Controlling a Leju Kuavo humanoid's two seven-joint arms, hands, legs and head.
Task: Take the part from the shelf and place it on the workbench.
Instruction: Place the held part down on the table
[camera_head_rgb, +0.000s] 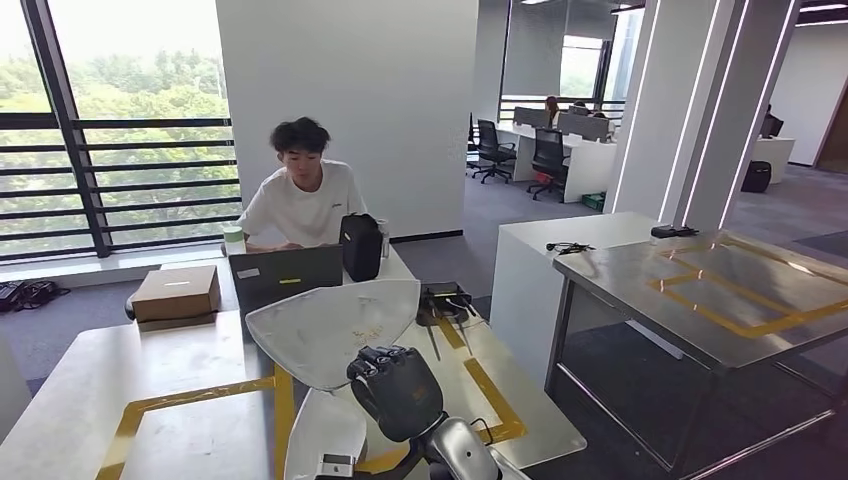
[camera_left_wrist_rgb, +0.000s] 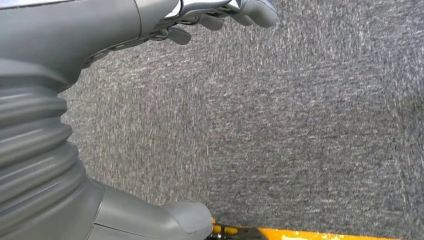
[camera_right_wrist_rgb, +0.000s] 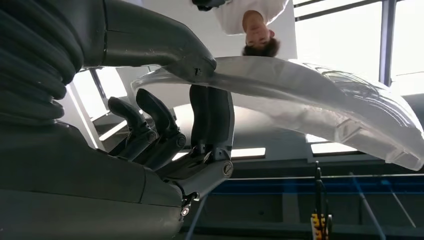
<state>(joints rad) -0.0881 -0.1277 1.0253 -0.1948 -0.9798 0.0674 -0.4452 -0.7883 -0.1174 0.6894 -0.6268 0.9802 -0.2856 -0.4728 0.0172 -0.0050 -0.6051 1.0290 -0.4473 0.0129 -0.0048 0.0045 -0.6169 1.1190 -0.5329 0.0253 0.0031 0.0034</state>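
Observation:
The part is a thin white curved shell, roughly triangular, held up in front of me over the near table. My right hand grips its lower edge from beneath. In the right wrist view the thumb lies on one face of the part and the dark fingers press on the other face. The workbench, a metal-topped table marked with yellow tape, stands to the right across a gap of carpet. My left hand hangs over grey carpet, fingers apart and holding nothing.
A person sits behind a laptop at the far side of the white table, with a cardboard box and a black bag. A second white curved piece lies below my hand. A white cabinet stands beside the workbench.

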